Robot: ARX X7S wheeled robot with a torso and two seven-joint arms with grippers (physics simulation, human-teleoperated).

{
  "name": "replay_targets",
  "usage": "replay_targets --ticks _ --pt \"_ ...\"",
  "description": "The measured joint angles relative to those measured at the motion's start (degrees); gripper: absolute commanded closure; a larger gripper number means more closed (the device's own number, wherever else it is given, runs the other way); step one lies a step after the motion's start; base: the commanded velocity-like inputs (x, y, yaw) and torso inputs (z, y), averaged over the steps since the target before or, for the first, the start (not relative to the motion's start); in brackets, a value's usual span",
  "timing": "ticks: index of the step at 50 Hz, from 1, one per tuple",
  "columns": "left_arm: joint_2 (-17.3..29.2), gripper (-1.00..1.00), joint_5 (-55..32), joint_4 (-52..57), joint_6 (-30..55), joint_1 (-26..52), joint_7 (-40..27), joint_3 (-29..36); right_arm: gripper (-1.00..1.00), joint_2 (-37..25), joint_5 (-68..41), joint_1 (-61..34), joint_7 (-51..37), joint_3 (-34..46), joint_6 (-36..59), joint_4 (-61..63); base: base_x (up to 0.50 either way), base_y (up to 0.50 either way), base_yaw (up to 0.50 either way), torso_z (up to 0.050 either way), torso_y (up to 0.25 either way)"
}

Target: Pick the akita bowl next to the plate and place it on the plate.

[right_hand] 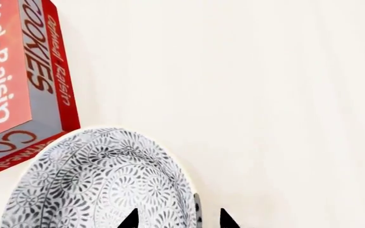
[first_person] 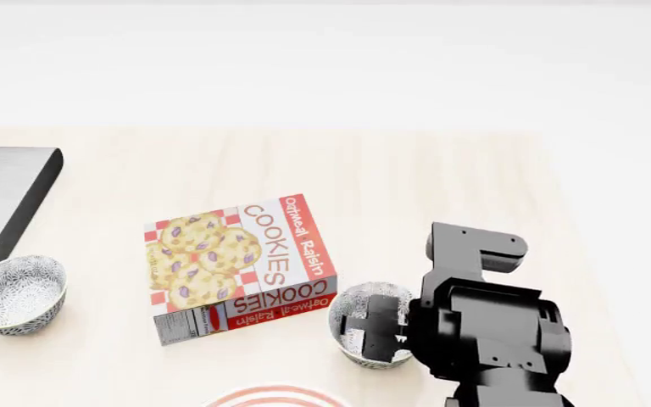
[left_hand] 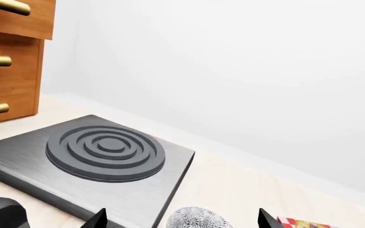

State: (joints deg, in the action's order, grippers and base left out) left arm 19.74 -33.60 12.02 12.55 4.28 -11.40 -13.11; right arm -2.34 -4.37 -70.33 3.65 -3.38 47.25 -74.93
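Note:
The akita bowl, grey-black patterned, sits right of the cookie box, just above the plate; only the plate's red-ringed top edge shows at the head view's bottom. My right gripper hangs over this bowl. In the right wrist view the bowl fills the lower left and the right gripper is open, one fingertip inside the rim and one outside. An identical bowl stands at the far left. My left gripper is open, with that bowl just beyond its fingertips.
A red cookie box lies flat between the two bowls, close to the akita bowl's left side. A grey stove plate and wooden drawers stand at the left, and a white wall rises behind the counter.

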Motion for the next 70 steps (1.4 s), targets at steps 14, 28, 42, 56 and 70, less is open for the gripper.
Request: replay_targets --ticks 14,28,42,56,70 --pt "0.15 -1.0 -0.15 0.11 -0.03 -0.06 -0.2 0.11 1.0 0.13 0.96 -0.2 -0.29 -1.36 -0.92 0.08 0.0 0.0 0.0 0.0 0.0" --pt "0.17 -1.0 -0.09 -0.34 -0.45 -0.01 -0.15 0.31 1.0 0.25 1.62 6.93 0.0 0.18 6.26 20.24 0.0 0.0 0.0 0.0 0.0" --pt "0.37 -1.0 -0.27 0.1 -0.37 -0.24 -0.46 0.4 1.0 -0.46 0.95 15.44 -1.02 1.41 19.98 50.96 0.0 0.0 0.0 0.0 0.0" --pt "0.44 -1.0 -0.27 -0.08 -0.57 -0.17 -0.59 0.59 1.0 -0.83 -0.37 18.02 -2.33 2.51 30.42 70.72 0.0 0.0 0.0 0.0 0.001" --pt "0.54 -1.0 -0.42 -0.1 -0.66 -0.19 -0.77 0.7 1.0 -2.62 -13.93 18.86 -10.89 1.76 39.11 81.31 0.0 0.0 0.0 0.0 0.0"
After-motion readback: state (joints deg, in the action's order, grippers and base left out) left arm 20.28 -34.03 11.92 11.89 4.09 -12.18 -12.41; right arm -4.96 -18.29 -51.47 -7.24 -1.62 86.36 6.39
